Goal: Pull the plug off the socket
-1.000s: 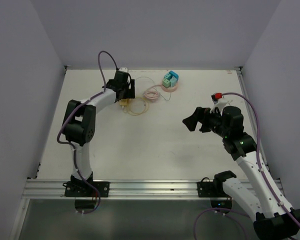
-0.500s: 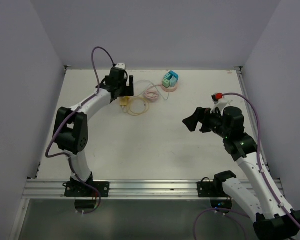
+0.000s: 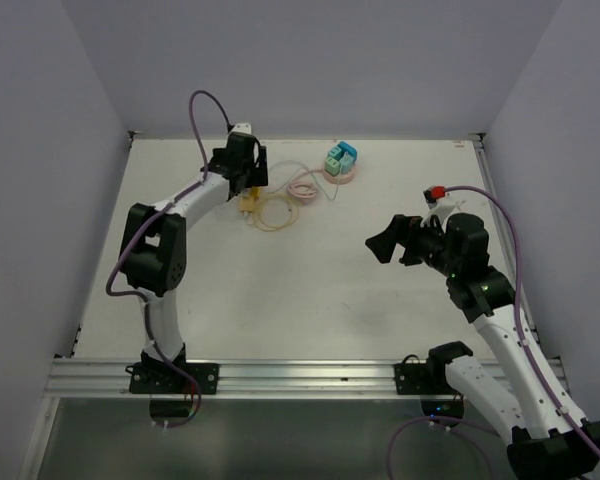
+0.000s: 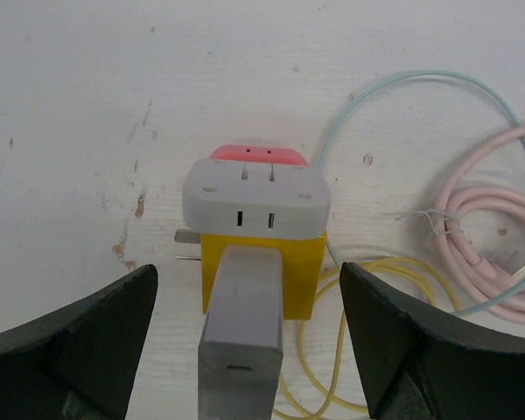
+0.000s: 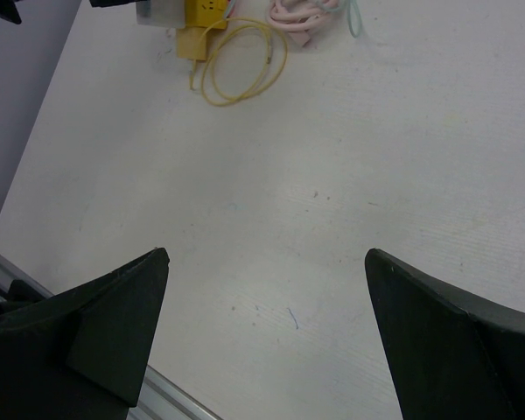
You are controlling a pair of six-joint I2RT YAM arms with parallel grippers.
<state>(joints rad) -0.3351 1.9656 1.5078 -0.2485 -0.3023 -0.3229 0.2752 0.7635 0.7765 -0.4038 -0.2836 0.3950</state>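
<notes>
While the left claw (image 4: 248, 280) hangs right over the socket (image 4: 255, 199), its fingers (image 4: 79, 341) are spread wide, one on each side, and neither looks to be touching it. Socket's a grey block with slots, sitting on the counter (image 3: 310, 290), with a pink bit at its far end. The yellow plug (image 4: 304, 273) is butted right up against its near side, not pulled out yet. A grey bar (image 4: 242, 332) lies across the plug. The yellow cable (image 4: 328, 389) loops just beside the plug, and a pink cable (image 4: 486, 232) is coiled to the right of the socket. The right claw (image 3: 385, 243) is well apart from the socket, up off the counter, fingers wide apart too, holding nothing.
</notes>
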